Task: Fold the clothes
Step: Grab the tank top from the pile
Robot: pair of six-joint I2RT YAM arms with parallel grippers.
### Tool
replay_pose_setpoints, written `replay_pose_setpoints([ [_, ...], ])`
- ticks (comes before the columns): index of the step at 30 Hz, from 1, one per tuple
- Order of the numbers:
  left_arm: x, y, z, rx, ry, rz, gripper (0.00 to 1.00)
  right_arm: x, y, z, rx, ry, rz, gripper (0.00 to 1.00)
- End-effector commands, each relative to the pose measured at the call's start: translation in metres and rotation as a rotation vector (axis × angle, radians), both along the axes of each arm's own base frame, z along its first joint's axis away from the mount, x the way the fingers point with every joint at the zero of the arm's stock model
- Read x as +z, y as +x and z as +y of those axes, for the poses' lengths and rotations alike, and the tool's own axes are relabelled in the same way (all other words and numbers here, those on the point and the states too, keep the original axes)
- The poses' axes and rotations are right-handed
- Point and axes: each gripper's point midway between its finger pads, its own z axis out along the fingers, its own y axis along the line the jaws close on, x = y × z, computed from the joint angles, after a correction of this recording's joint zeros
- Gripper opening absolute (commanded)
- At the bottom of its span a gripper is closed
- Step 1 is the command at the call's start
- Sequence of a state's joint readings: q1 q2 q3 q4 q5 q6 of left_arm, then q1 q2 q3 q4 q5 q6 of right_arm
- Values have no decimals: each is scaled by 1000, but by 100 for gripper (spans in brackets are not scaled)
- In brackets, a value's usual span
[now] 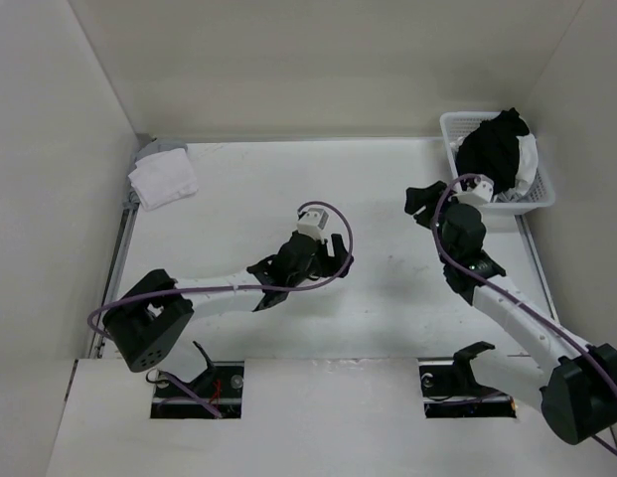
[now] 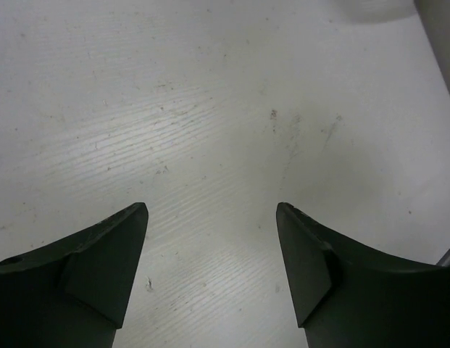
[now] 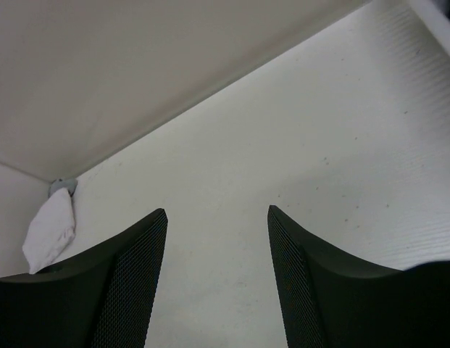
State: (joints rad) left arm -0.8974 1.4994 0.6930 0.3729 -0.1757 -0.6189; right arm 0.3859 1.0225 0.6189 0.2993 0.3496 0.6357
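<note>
Currently the black top (image 1: 492, 149) lies bunched in the basket (image 1: 449, 127) at the far right corner of the table (image 1: 238, 189). Left gripper (image 2: 212, 210) hangs over mid-table, fingers spread wide, holding nothing. Right gripper (image 3: 217, 214) sits just beside the basket, fingers moderately apart, also empty.

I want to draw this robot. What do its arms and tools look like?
The left arm and right arm have white sections between chunky black joints, with a purple cable looping along each. A small white block sits at each wrist. The left tool and right tool each have two black wedge-shaped fingers.
</note>
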Motion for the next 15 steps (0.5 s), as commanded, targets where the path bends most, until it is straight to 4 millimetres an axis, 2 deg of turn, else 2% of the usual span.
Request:
replay_pose_setpoints([
  [1,41,3,-3,-16,-114,-113,73,38,14,-24,-95,-28,-55,63],
  [5,34,0,2,-21,-115,-112,73,50,32,-49,-160,-63,-44,56],
  [7,35,0,2,-19,-121,-122,72,47,47,-72,-220,-79,-11,46],
  [8,36,0,2,-21,-124,-126,72,45,53,-79,-233,-84,0,41],
  [10,33,1,1,-20,-114,-125,68,41,71,-102,-279,-95,29,17],
  [11,32,2,1,-22,-106,-126,60,38,82,-118,-313,-99,49,7],
  [12,31,4,-1,-23,-99,-128,48,34,93,-133,-344,-103,78,3],
  [13,28,5,-1,-19,-94,-121,38,31,99,-142,-360,-104,100,2],
  [14,26,6,-1,-13,-92,-110,27,25,114,-161,-397,-110,137,1],
  [15,23,7,0,-11,-87,-104,22,22,123,-170,-412,-111,157,1],
])
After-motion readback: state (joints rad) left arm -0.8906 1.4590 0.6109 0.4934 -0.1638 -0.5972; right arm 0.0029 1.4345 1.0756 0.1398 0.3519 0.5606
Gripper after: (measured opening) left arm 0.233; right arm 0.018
